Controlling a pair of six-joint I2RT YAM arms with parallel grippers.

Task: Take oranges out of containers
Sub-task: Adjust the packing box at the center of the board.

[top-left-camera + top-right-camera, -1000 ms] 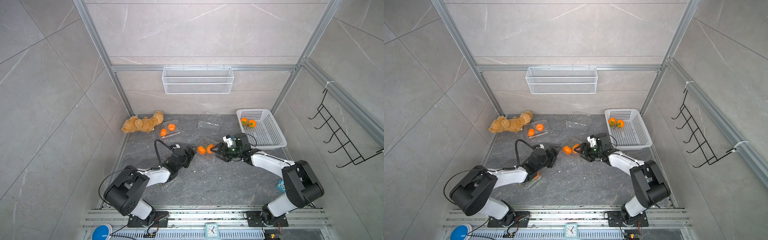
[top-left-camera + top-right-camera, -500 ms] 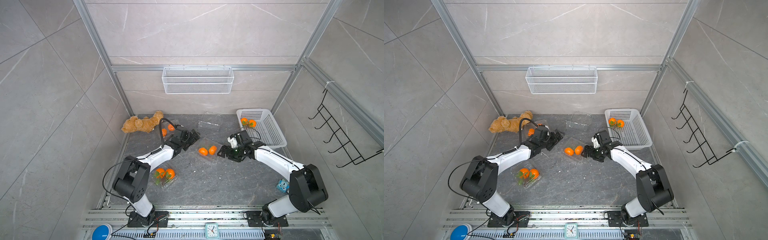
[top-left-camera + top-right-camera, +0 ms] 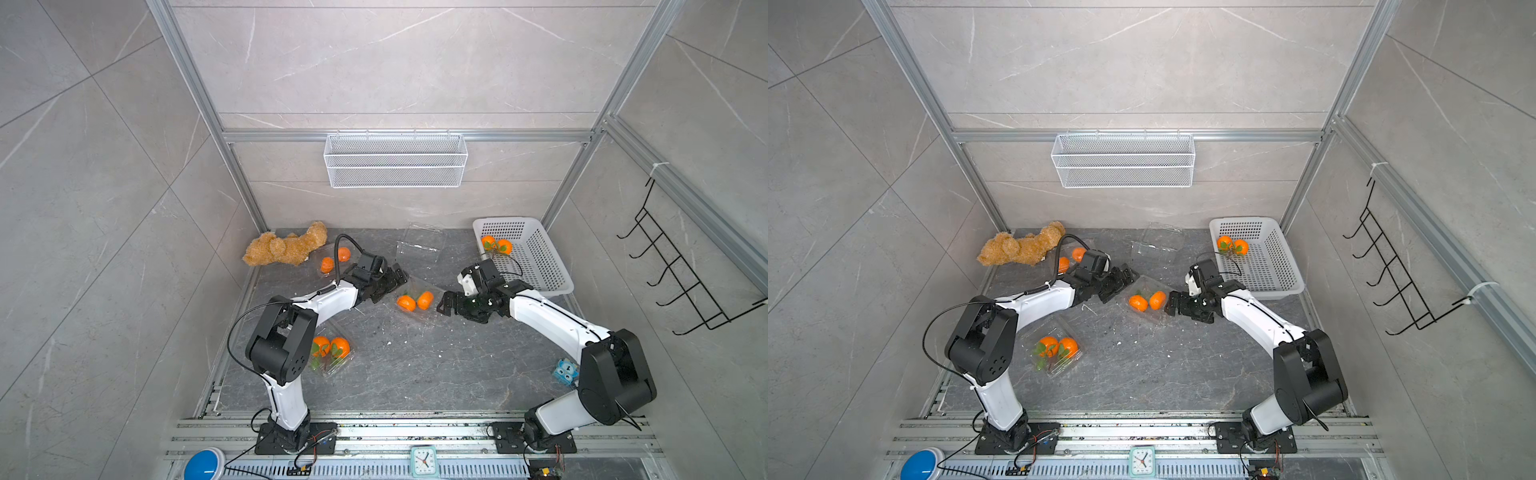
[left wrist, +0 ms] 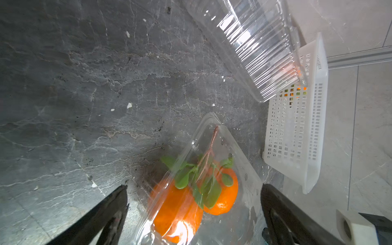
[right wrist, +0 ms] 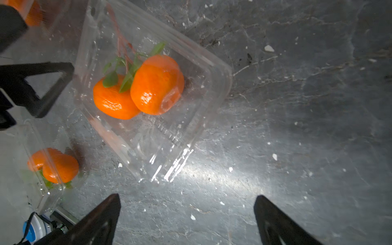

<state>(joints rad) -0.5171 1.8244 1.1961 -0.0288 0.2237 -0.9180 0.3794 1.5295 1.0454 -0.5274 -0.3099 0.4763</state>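
Left gripper (image 3: 392, 283) spread wide at one container (image 3: 417, 286) edge, right gripper (image 3: 444, 302) released opposite, two oranges (image 3: 406, 303) inside, bare worktop (image 3: 415, 370) toward front edge.

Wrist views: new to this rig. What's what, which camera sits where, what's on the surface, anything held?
Two white robot arms. Both top views look down from overhead, nearly alike; each wrist view looks out past its arm's tool. The left tool and right tool are open, holding nothing, either side of a clear box with two oranges. A second box near the left arm's base and a third box beside the teddy bear hold oranges; a fourth box at the back lies empty. The white basket holds two more.
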